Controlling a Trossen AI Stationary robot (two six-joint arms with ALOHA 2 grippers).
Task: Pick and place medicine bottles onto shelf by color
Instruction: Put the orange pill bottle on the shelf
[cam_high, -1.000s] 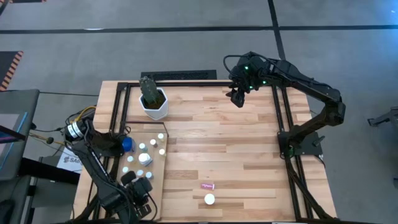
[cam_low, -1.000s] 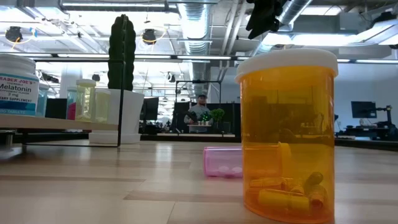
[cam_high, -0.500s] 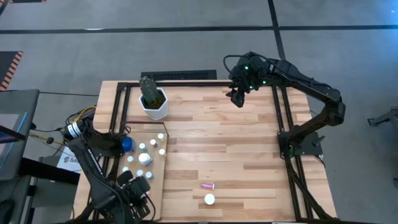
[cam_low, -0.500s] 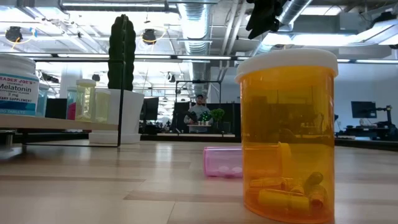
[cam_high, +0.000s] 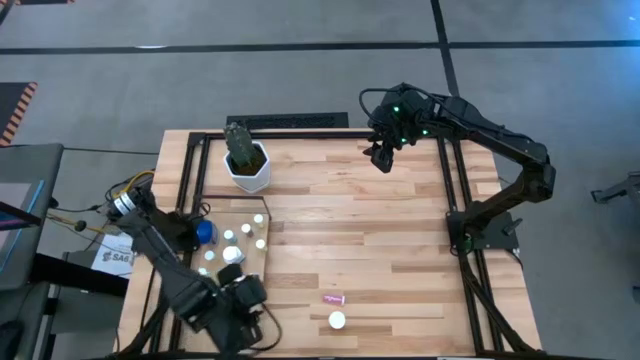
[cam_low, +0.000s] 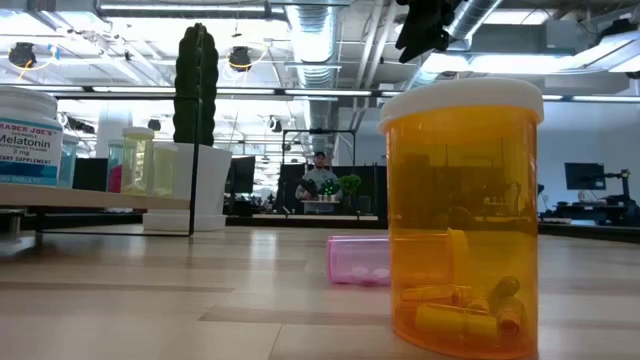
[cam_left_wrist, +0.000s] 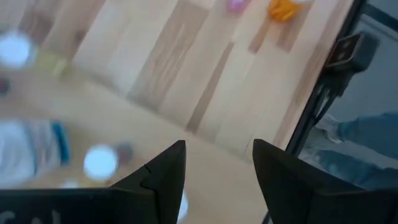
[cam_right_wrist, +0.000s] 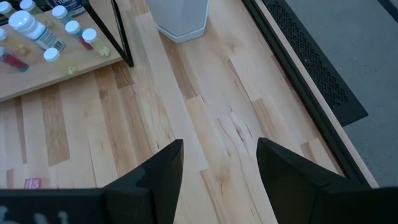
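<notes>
Viewed from above, most bottles (cam_high: 231, 236) are seen standing on the shelf (cam_high: 252, 262); a pink bottle (cam_high: 334, 298) and an amber bottle (cam_high: 337, 320) remain on the counter (cam_high: 380, 230). In the wrist views, left gripper (cam_left_wrist: 214, 163) and right gripper (cam_right_wrist: 219, 163) fingers are shown apart, empty.

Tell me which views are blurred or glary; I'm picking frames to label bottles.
Left wrist view: heavily motion-blurred, the bottles on the shelf are only smears. Low view: the amber bottle looms close and sharp, ceiling lights glare behind it, and the pink bottle is soft. High view: sharp and evenly lit. Right wrist view: clear, with no glare.
</notes>
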